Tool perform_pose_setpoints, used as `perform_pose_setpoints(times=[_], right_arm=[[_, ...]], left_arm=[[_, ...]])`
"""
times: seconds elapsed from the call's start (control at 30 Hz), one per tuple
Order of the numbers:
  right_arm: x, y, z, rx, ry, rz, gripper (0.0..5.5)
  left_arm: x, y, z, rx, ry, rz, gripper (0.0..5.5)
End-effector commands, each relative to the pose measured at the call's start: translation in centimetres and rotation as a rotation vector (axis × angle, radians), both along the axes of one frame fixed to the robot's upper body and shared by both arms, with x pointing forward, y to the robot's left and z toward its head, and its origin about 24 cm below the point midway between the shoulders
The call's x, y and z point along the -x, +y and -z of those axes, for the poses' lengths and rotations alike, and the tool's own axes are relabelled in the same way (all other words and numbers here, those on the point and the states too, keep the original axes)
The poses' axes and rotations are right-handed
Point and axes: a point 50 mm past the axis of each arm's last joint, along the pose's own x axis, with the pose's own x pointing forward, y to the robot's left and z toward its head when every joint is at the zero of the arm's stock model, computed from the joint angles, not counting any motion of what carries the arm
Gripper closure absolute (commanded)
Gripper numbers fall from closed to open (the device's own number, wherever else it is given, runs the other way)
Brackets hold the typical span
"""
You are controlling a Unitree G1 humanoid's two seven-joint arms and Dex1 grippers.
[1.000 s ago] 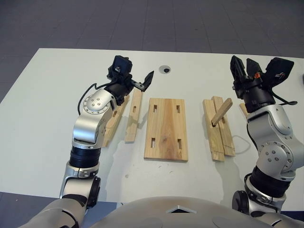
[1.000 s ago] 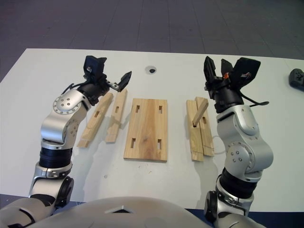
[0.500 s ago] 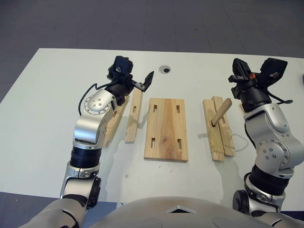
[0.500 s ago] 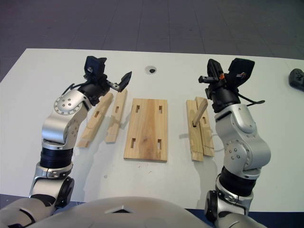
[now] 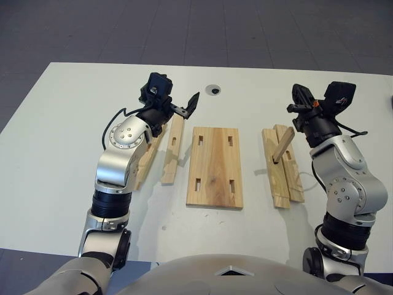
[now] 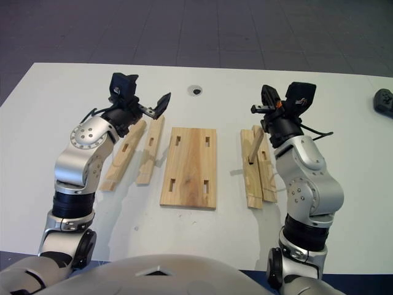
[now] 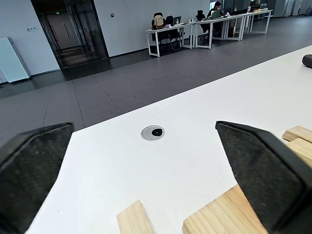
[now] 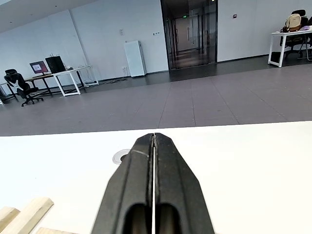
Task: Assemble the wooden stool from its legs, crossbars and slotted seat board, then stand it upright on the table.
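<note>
Left eye view: we record the slotted seat board [image 5: 215, 167], pale grained wood with four rectangular slots, lying flat at mid-table on the smooth white table [image 5: 61, 153]. The left legs [image 5: 172, 149] and right legs [image 5: 282, 178], slotted bars, lie either side of it, each pair parted from the board by a bare strip. A crossbar [image 5: 286, 144] stands upright in a slot of one right leg. The left gripper [image 5: 175, 106] hovers over the left legs' far ends. The right gripper [image 5: 299, 98] hangs just beyond the crossbar. Right eye view: a dark object [image 6: 384, 101] sits at the right table edge. Left wrist view: black textured fingers [image 7: 253, 170] stand wide apart, holding nothing, with a round grommet [image 7: 152, 132] beyond. Right wrist view: both fingers are pressed together on nothing. A second ago these were spread, and the wrist has shifted inward; the left arm is unmoved.
</note>
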Motion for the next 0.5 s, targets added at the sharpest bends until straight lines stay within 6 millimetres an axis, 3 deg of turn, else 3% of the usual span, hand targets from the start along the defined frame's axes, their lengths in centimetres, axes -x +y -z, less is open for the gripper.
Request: perform_pose_setpoints(times=[0.03, 0.17, 0.23, 0.3, 0.4, 0.43, 0.5], right_arm=[[-0.8, -0.1, -3.4, 0.037, -0.131, -0.004, 5.49], [-1.1, 0.2, -5.8, 0.047, -0.214, -0.015, 5.49], [-1.0, 0.3, -5.1, 0.057, -0.187, -0.025, 5.49], [-0.7, 0.1, -1.7, 0.054, -0.061, -0.029, 5.49], [1.7, -1.2, 5.7, 0.075, 0.213, -0.015, 5.49], [2.6, -1.5, 7.4, 0.091, 0.275, -0.018, 5.49], [3.6, -2.0, 8.9, 0.099, 0.323, 0.001, 5.49]], left_arm=[[0.1, 0.1, 0.1, -0.005, -0.002, -0.008, 0.1], [0.0, 0.1, 0.0, -0.004, -0.004, -0.008, 0.1], [0.0, 0.1, 0.0, -0.004, -0.003, -0.008, 0.1], [0.1, 0.0, 0.0, -0.003, -0.002, -0.008, 0.1], [0.1, 0.0, 0.0, -0.001, -0.001, -0.006, 0.1], [0.1, 0.1, 0.0, -0.001, 0.0, -0.007, 0.1], [0.1, 0.1, 0.0, -0.001, 0.003, -0.007, 0.1]])
